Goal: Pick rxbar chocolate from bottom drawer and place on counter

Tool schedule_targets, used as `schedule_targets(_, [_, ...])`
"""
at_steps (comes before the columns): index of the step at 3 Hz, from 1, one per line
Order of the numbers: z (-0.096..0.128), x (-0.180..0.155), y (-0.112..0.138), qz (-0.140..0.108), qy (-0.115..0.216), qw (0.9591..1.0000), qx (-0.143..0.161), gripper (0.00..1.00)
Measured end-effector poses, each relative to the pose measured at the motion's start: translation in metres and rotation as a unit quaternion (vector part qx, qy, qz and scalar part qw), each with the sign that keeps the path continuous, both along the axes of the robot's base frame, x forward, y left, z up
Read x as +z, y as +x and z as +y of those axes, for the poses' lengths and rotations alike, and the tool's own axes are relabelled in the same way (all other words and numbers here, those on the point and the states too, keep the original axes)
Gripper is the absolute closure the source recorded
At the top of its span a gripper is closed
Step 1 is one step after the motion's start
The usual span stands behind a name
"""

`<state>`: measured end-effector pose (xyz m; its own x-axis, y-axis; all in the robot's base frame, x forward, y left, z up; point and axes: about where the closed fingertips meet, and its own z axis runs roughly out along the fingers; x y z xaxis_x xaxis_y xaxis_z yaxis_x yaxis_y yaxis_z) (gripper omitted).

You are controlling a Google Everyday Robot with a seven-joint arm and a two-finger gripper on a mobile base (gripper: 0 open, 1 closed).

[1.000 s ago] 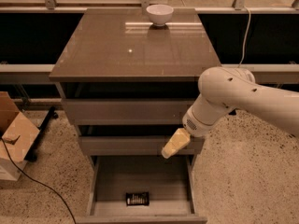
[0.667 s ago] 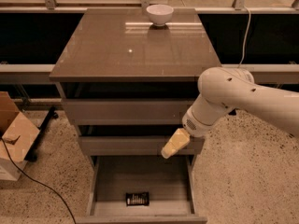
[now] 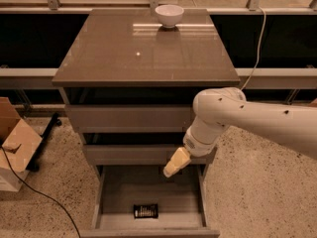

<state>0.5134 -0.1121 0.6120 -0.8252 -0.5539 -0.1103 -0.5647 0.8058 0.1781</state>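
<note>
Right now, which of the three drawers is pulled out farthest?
The bottom drawer: its floor and the rxbar chocolate show; the middle drawer and top drawer barely protrude. The gripper hangs over it.

Dim warm light, glare streak on counter [image 3: 143,58] at upper centre, bottom drawer [image 3: 148,192] in shadow, pale gripper [image 3: 170,170] lit just below centre.

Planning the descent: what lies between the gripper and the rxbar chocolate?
In the camera view, only bare floor of the bottom drawer lies between the gripper, hanging over its back right, and the rxbar chocolate.
</note>
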Motion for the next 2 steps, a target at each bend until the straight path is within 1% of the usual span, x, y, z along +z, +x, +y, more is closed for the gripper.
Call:
schedule_targets(1, [0.02,-0.05,0.005,0.028,0.004,0.999,-0.034,0.0])
schedule_targets(2, [0.032,-0.08,0.009,0.042,0.008,0.9973,-0.061,0.0])
